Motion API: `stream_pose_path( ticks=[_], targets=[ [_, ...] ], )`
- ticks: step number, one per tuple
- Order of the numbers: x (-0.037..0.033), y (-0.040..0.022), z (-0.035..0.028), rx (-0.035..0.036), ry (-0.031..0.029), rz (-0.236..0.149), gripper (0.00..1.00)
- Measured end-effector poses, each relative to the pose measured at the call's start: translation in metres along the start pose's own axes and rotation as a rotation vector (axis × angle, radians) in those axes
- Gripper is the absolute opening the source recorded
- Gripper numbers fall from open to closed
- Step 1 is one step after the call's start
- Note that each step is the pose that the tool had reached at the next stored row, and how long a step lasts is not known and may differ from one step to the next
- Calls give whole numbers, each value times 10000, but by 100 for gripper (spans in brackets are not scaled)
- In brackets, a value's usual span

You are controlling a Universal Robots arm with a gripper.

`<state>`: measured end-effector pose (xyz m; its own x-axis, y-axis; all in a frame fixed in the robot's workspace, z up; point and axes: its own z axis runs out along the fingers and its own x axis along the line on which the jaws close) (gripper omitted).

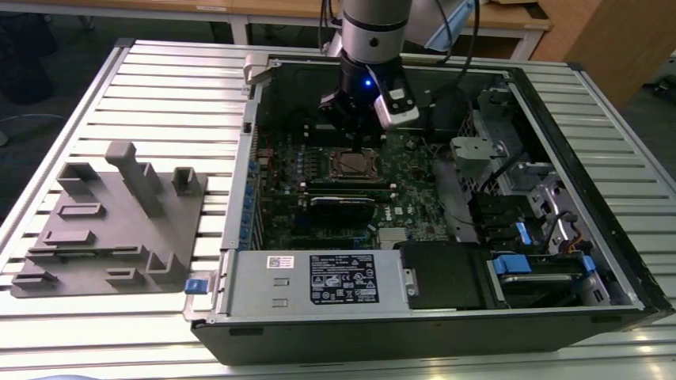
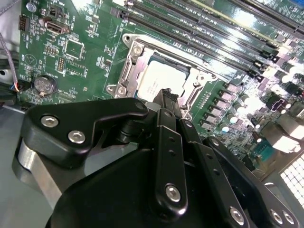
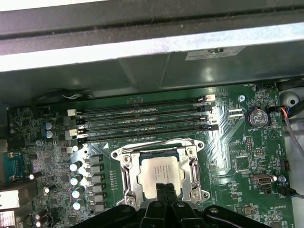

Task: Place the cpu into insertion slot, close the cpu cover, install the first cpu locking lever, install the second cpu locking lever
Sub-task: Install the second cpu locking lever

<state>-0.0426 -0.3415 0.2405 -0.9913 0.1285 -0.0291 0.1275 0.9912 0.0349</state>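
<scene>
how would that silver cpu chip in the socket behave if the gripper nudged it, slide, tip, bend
The cpu looks like a flat, rigid metal-topped square, so it probably would not bend or tip. It sits inside the cpu cover frame, which would likely stop sideways sliding. The gripper, fingertips together, hovers right at its edge; its smooth top seems slippery.

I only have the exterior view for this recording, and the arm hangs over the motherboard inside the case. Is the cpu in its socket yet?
Observer: Yes. In both wrist views the cpu lies flat in the socket, silver top up.
Operator: And the cover?
Observer: The cpu cover lies down around it, and the chip's top shows through its cut-out.
Operator: Where exactly is the gripper?
Observer: In the first wrist view the gripper is at the cpu's edge, on the side away from the long memory slots. Whether it touches, I cannot tell.
</scene>
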Motion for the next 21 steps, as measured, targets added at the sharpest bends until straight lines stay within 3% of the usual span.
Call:
stream_pose_path(
  ticks=[21],
  targets=[
    [-33,-259,-8,11,-2,2,11]
  ],
)
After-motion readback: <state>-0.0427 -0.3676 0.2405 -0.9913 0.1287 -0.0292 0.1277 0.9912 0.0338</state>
